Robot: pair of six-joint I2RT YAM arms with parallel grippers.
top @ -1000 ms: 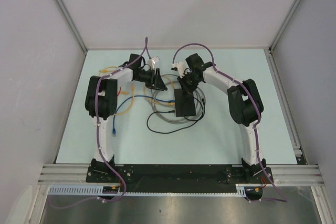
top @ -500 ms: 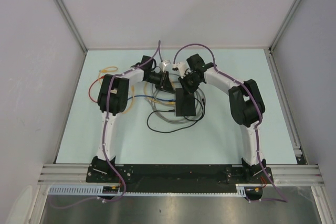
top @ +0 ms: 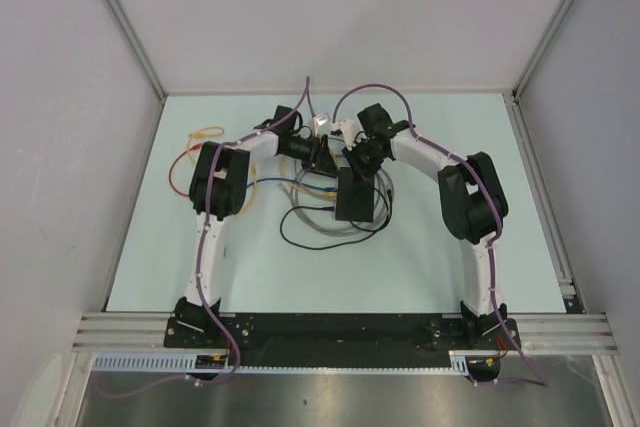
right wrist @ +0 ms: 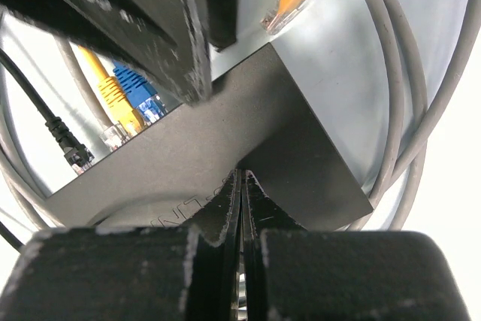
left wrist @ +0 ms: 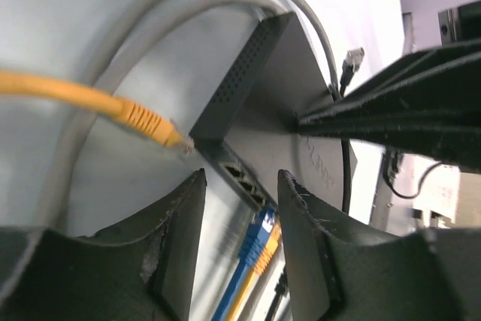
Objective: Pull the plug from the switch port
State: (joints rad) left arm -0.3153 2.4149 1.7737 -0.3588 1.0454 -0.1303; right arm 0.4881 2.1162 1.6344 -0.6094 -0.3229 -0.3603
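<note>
L gripper (left wrist: 240,186) swung to switch (left wrist: 285,95), spread; R gripper (right wrist: 242,178) pressed together atop it; wrist views show blue plug (left wrist: 259,234)

Cable tangle (top: 300,212) around the switch (top: 353,197)

I counted one switch (right wrist: 195,148), one blue plug (right wrist: 141,89), two black plugs (right wrist: 77,157) and two yellow ones: a seated yellow plug (right wrist: 116,103) and a loose yellow plug (left wrist: 150,119) just ahead of the left end effector (left wrist: 240,186).
</note>
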